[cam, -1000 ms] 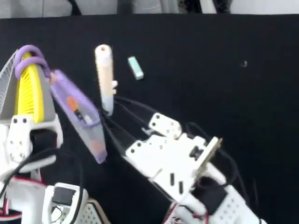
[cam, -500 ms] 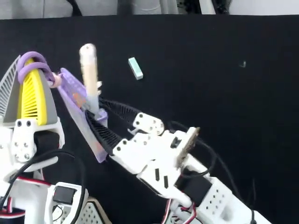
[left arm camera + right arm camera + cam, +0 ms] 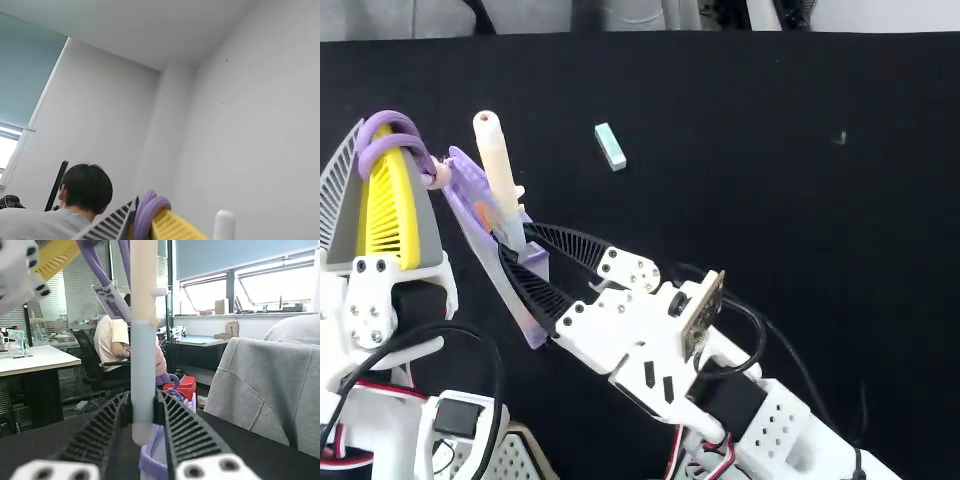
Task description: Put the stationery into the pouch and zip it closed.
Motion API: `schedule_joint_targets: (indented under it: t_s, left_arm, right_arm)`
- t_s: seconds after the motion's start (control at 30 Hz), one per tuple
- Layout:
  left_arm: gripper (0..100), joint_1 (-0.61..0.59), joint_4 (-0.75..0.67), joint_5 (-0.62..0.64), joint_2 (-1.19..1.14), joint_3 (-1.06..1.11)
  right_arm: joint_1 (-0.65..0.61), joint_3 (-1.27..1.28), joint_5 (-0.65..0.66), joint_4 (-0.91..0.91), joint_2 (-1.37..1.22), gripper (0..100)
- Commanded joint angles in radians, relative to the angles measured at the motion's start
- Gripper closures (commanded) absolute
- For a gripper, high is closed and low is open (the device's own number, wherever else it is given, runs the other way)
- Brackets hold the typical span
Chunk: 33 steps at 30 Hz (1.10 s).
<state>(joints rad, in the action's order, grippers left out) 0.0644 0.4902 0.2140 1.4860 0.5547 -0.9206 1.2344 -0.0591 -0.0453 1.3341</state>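
Note:
The purple see-through pouch (image 3: 505,270) hangs tilted above the black table (image 3: 770,180). My left gripper (image 3: 370,130), with one yellow and one grey finger, is shut on its purple strap (image 3: 388,128); the strap (image 3: 148,211) loops over the fingers in the left wrist view. My right gripper (image 3: 518,242) is shut on a cream and pale blue pen (image 3: 496,175), held almost upright with its lower end against the pouch's upper side. The right wrist view has the pen (image 3: 143,340) between black ribbed fingers (image 3: 95,435), with the pouch (image 3: 157,462) just below. A teal eraser (image 3: 611,146) lies farther back.
The black table stretches wide to the right and behind the eraser. My left arm's white body crowds the near left corner, and my right arm's reaches in from the near side, right of the middle. A small pale speck (image 3: 841,138) lies at the far right.
My right gripper has carried the pen to the left, from beside the pouch to against its upper side, and the pen now leans left. The left gripper and pouch shifted only slightly.

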Motion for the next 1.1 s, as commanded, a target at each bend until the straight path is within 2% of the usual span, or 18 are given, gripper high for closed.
schedule_joint_targets:
  t_s: [0.0, 0.3, 0.73, 0.8, 0.97, 1.07]
  left_arm:
    - [97, 0.005, -0.012, -0.008, -0.014, -0.004]
    - [97, 0.005, -0.012, -0.008, -0.011, -0.002]
    - [97, 0.005, -0.015, -0.008, -0.011, -0.002]
    - [97, 0.004, -0.017, -0.008, -0.011, -0.002]
    - [97, -0.001, -0.017, -0.008, -0.012, -0.002]
    - [97, 0.004, -0.017, -0.008, -0.014, -0.002]
  right_arm:
    - [-0.009, 0.004, -0.008, 0.066, -0.030, 98.7]
    - [-0.005, -0.071, -0.008, 0.141, -0.295, 98.7]
    - [-0.003, -0.056, -0.008, 0.133, -0.318, 98.2]
    - [-0.005, -0.056, -0.008, 0.133, -0.318, 95.7]
    - [-0.009, -0.056, -0.002, 0.132, -0.318, 81.2]
    - [-0.009, -0.056, -0.002, 0.132, -0.318, 80.8]
